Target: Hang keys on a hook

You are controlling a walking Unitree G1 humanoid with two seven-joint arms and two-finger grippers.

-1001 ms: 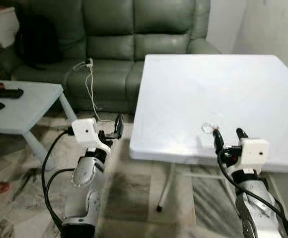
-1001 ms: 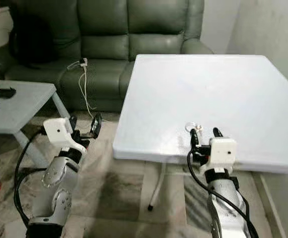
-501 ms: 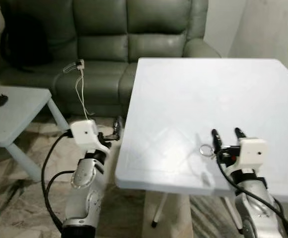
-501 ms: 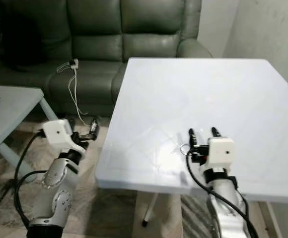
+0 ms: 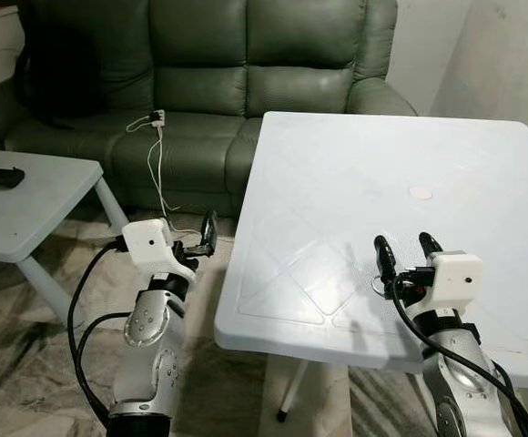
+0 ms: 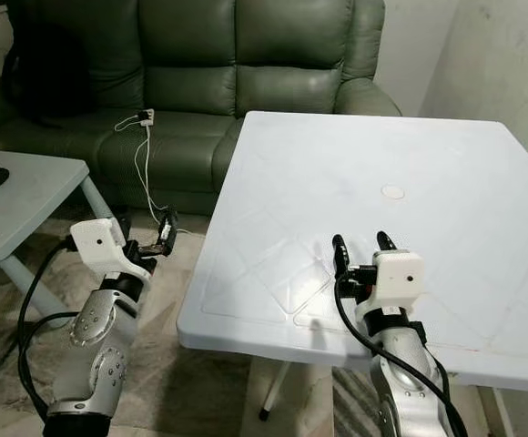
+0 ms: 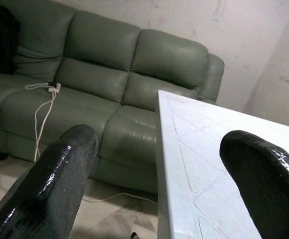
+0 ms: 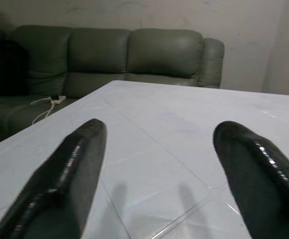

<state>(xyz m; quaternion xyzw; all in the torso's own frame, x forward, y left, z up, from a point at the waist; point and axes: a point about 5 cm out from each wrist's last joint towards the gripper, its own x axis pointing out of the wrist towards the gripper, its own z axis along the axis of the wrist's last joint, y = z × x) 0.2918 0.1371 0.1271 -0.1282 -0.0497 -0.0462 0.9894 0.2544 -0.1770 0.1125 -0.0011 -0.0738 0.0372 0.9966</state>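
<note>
Early stage, I'd say: it's at the fetch-the-keys step, and nothing is hung on anything yet.

The right gripper (image 5: 401, 246) sits low over the near edge of the white desk (image 5: 337, 173), fingers spread wide with nothing between them, which the right wrist view shows plainly. The keys (image 5: 379, 286) look like a small metal ring tucked just beside the base of that gripper's inner finger. It's too small to tell whether the ring lies on the desk or is looped over the finger, and I can't make out any keys on it.

The left gripper (image 5: 202, 241) is off the desk's side, over the floor and pointing towards the sofa (image 5: 209, 64). Its fingers are spread too, and it holds nothing.

I can't spot a hook for sure. There's a small pale disc (image 5: 420, 192) further out on the desk, well apart from the ring. It might be a stick-on hook base, but that's a guess.

For the next move, my take is that the right gripper needs a firm pinch on the ring itself, because a thin ring flat on slick plastic tends to skid away. Then the robot has to find the hook before carrying anything.
</note>
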